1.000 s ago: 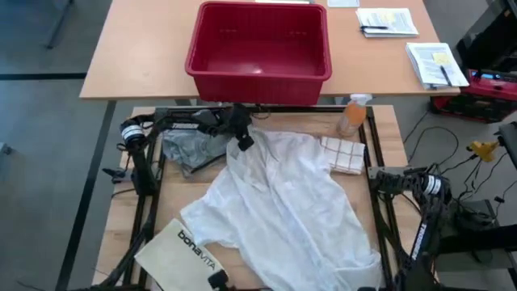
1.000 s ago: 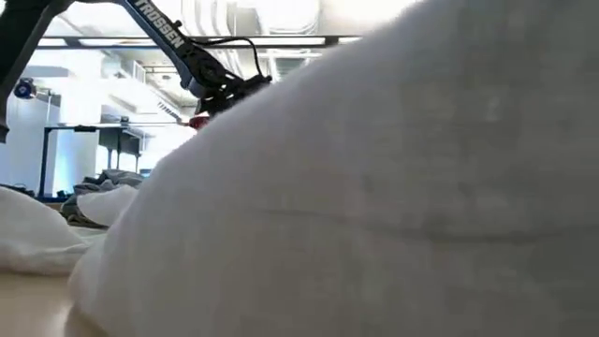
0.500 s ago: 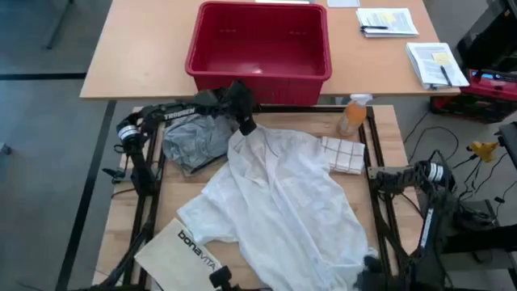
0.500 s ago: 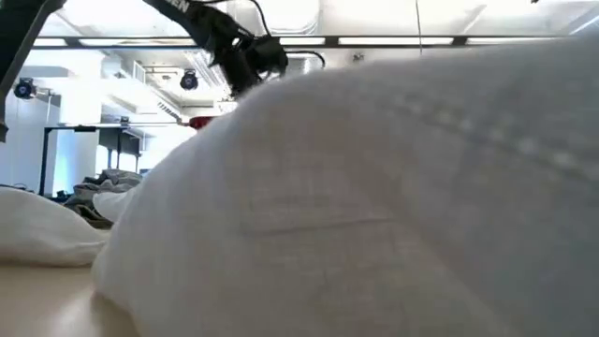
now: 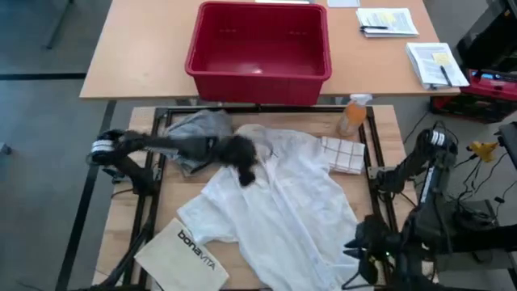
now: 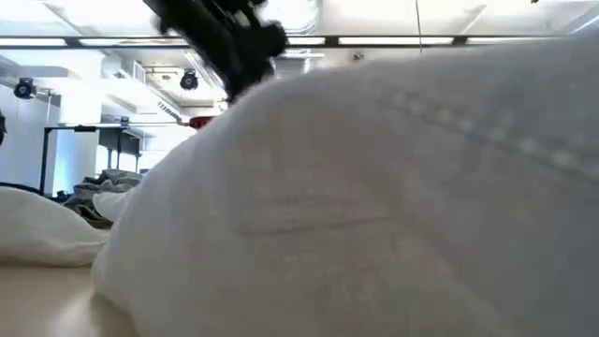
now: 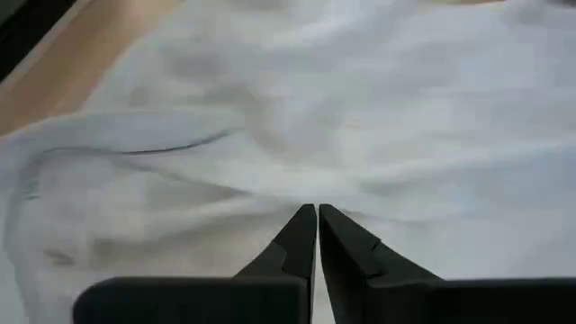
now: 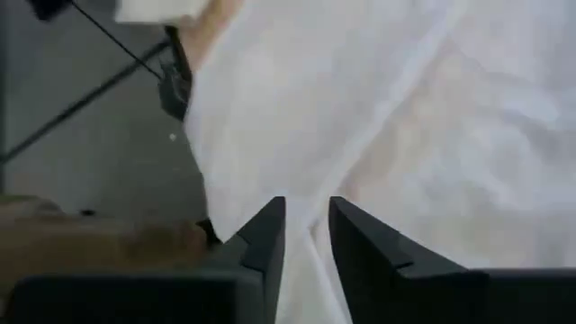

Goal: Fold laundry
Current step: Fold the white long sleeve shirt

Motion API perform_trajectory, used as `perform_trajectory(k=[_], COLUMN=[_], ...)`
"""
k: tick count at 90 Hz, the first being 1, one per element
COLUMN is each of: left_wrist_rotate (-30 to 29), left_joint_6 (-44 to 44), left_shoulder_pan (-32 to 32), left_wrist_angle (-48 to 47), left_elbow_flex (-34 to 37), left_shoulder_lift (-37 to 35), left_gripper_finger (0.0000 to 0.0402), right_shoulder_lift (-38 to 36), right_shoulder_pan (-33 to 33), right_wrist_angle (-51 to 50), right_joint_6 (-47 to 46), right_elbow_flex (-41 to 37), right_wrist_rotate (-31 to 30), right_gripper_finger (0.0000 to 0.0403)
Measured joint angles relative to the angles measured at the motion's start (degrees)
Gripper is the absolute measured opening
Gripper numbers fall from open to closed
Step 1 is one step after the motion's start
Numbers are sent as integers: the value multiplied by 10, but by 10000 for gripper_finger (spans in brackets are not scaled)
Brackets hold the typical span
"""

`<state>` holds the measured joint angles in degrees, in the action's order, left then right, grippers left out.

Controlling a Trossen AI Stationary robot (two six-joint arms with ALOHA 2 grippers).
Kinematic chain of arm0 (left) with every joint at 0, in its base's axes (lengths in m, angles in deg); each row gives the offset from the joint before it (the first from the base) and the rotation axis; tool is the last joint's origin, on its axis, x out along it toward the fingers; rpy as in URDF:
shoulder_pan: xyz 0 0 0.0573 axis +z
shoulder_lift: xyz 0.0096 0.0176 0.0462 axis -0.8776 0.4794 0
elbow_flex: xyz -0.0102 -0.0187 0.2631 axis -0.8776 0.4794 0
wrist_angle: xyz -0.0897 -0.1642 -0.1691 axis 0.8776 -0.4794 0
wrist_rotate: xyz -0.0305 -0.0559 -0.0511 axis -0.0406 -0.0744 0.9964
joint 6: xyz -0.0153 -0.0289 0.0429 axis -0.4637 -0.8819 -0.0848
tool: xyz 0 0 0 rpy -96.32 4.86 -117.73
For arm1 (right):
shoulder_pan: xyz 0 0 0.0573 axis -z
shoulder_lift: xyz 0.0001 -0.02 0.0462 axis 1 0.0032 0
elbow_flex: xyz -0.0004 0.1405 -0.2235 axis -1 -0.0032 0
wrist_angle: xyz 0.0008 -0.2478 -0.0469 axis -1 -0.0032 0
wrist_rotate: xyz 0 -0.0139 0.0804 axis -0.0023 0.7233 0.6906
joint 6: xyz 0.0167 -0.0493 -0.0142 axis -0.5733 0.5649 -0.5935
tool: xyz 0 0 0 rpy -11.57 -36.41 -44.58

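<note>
Folding has barely begun: the large white button-front shirt (image 5: 283, 202) lies spread and rumpled over the middle of the wooden desk (image 5: 121, 218), and the crumpled grey T-shirt (image 5: 194, 129) sits unfolded near its far left corner. The left tool (image 7: 317, 216), fingers together and seemingly empty, hovers over the shirt's upper part. The right tool (image 8: 306, 225), fingers slightly apart, hangs over the shirt's hem at the near right corner.

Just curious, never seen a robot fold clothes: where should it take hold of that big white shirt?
Probably at an edge, not the middle. The white shirt lies spread and crumpled, so its flat centre offers nothing to pinch. The near hem corner by the right gripper hangs at the table's edge; coming in from that side lets the fingers close over the fabric.
</note>
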<state>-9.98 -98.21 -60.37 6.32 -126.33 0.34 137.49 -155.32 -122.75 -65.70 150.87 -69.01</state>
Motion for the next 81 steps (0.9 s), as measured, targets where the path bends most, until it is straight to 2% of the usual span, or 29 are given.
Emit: perform_trajectory(k=[7, 13, 22, 33, 40, 49, 67, 81], left_wrist_rotate=[-86, -145, -190, -175, -142, -105, -82, -21], left_joint_6=[-70, -149, -286, -436, -505, -552, -602, -638], left_shoulder_pan=[-72, -122, -188, -247, -276, -309, -335, -335], left_wrist_angle=[-49, -109, -199, -267, -273, -250, -210, -96], left_elbow_flex=[27, 43, 62, 95, 118, 153, 218, 298], left_shoulder_lift=[-35, -64, -104, -128, -132, -121, -110, -111], left_gripper_finger=[0, 0, 0, 0, 0, 0, 0, 0], right_shoulder_lift=[1, 12, 17, 13, 13, 12, 12, 12], right_shoulder_pan=[48, 93, 145, 193, 219, 237, 262, 268], right_wrist_angle=[57, 68, 92, 129, 136, 134, 136, 137], right_joint_6=[102, 161, 239, 326, 356, 390, 414, 424], right_elbow_flex=[-17, -31, -47, -59, -62, -64, -66, -67], right_wrist_rotate=[96, 165, 196, 194, 191, 191, 185, 177], right_gripper_finger=[57, 52, 44, 30, 21, 11, 1, 2])
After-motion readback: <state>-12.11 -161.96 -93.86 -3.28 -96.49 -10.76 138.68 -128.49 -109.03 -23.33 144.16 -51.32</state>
